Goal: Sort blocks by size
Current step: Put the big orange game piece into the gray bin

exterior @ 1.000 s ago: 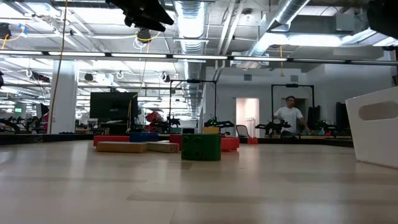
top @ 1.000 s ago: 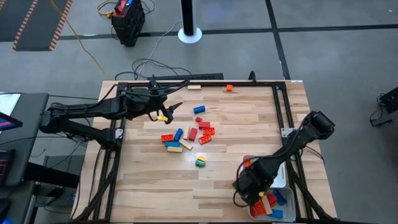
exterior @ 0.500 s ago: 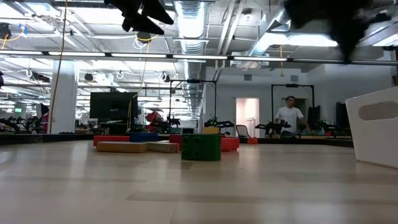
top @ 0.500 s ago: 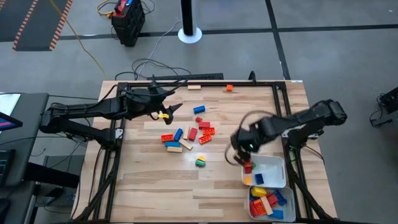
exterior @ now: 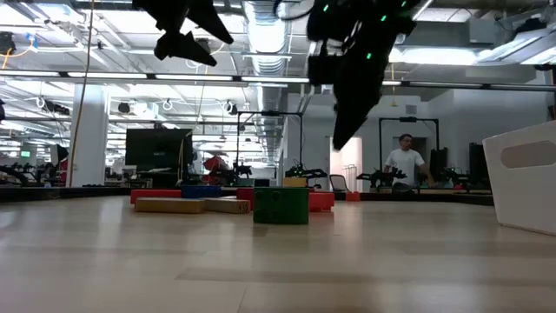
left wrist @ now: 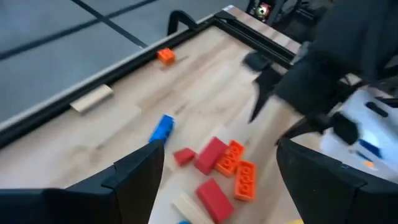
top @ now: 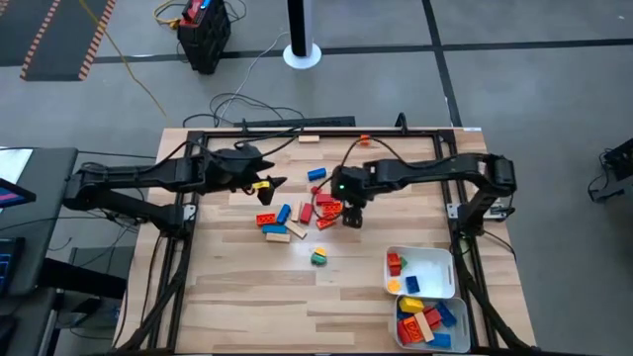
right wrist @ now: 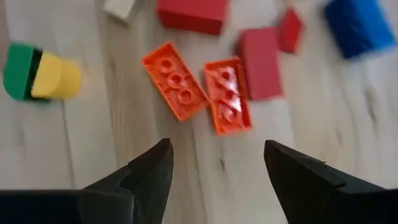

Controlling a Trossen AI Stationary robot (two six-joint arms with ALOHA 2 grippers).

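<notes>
A cluster of red, orange, blue and tan blocks [top: 300, 213] lies flat at the table's middle. A green-and-yellow block [top: 318, 257] stands apart on the near side. My right gripper [top: 353, 218] hangs open over the cluster's right end, pointing steeply down. In its wrist view the open fingers [right wrist: 217, 180] stand on the near side of two orange bricks [right wrist: 199, 87] and touch nothing. My left gripper [top: 275, 181] hovers open above the table, left of the cluster, nothing between its fingers [left wrist: 217, 186].
Two white trays [top: 441, 259] [top: 463, 328] with several blocks stand at the near right. A blue block [top: 316, 174], a tan one [top: 309, 139] and a small orange one [top: 364, 139] lie toward the far edge. A person [exterior: 404, 161] stands far off in the room.
My right gripper has swung from above the trays at the near right toward the table's middle, turning as it went, and now hangs over the block cluster. My left gripper has rolled about its own line and sunk a little. No block has moved.
</notes>
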